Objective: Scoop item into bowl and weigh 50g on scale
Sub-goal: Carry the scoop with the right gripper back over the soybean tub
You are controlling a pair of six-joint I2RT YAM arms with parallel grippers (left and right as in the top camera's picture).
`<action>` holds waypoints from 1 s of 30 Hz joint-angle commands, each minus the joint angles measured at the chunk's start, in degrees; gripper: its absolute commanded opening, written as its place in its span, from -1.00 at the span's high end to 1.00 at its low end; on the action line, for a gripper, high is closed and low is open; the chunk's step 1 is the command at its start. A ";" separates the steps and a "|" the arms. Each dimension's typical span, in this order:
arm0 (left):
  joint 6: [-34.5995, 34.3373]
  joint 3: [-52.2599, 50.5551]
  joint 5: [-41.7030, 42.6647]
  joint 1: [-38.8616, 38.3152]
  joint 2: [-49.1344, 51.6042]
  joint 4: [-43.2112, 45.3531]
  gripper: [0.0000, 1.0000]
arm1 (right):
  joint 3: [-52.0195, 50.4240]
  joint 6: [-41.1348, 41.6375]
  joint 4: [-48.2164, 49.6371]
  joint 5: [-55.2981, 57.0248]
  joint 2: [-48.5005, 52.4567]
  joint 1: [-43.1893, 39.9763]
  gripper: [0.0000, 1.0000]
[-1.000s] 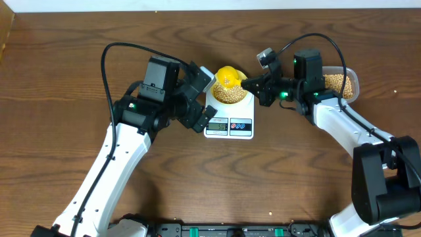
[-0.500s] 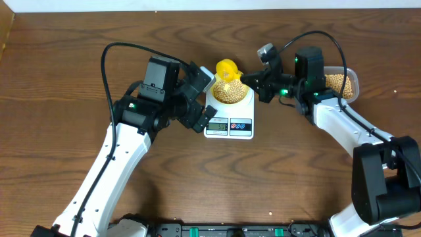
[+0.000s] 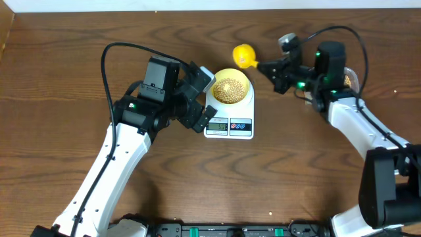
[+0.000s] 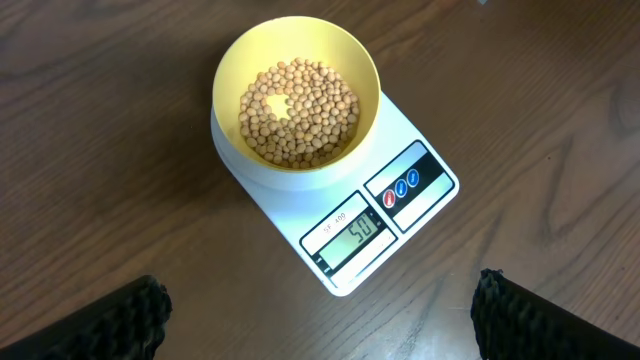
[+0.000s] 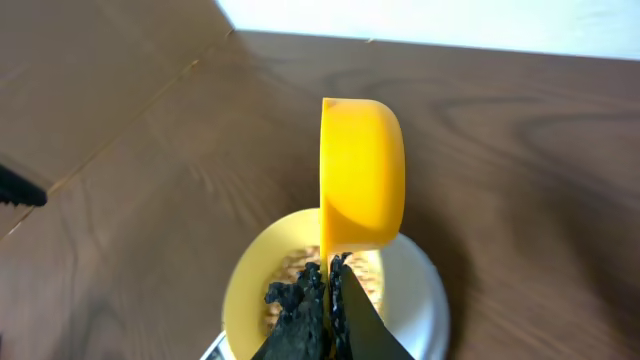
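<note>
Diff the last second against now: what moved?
The right end effector, shut on the scoop, drew it off the bowl, away and toward its own side; the scoop now hangs over bare table. Nothing was let go or newly grasped. The left end effector stayed open beside the scale; bowl, beans and scale did not move.

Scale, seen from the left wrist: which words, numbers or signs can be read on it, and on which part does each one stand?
"50": on the grey display of the scale.
Small print beside the display: "SF-400".
White signs on the round buttons: too small to read.
Bowl and scoop: no writing shows.
</note>
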 commanded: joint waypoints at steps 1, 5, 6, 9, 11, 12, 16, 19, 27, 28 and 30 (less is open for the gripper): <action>-0.52 -0.33 0.74 0.17 -0.83 -0.13 -0.96 | 0.04 2.49 0.09 -0.96 -1.51 -3.32 0.97; -0.52 -0.33 0.74 0.17 -0.83 -0.13 -0.96 | 0.04 5.95 0.07 -1.03 -1.51 -7.39 0.97; -0.52 -0.33 0.74 0.17 -0.83 -0.11 -0.96 | 0.04 6.47 0.02 -1.05 -1.55 -8.33 0.97; -0.52 -0.33 0.74 0.17 -0.83 -0.13 -0.96 | 0.07 6.49 -1.01 -1.84 -1.99 -12.11 0.97; -0.52 -0.33 0.74 0.17 -0.83 -0.13 -0.96 | 0.07 5.97 -2.51 -1.75 -2.73 -14.16 0.97; -0.52 -0.33 0.74 0.17 -0.83 -0.13 -0.96 | 0.07 5.79 -3.45 -1.57 -3.28 -15.28 0.97; -0.52 -0.33 0.74 0.17 -0.83 -0.13 -0.96 | 0.07 4.52 -8.11 -0.04 -5.81 -19.15 0.97; -0.52 -0.33 0.74 0.17 -0.83 -0.13 -0.96 | 0.04 2.54 -13.27 2.78 -8.74 -21.51 0.97; -0.52 -0.33 0.74 0.17 -0.83 -0.13 -0.96 | 0.07 -4.98 -25.57 14.95 -16.37 -23.12 0.98; -0.52 -0.33 0.74 0.17 -0.83 -0.13 -0.96 | 0.07 -6.93 -28.22 19.23 -17.49 -23.12 0.98; -0.52 -0.35 0.74 0.17 -0.83 -0.11 -0.96 | 0.04 -9.07 -30.47 23.10 -18.14 -23.12 0.98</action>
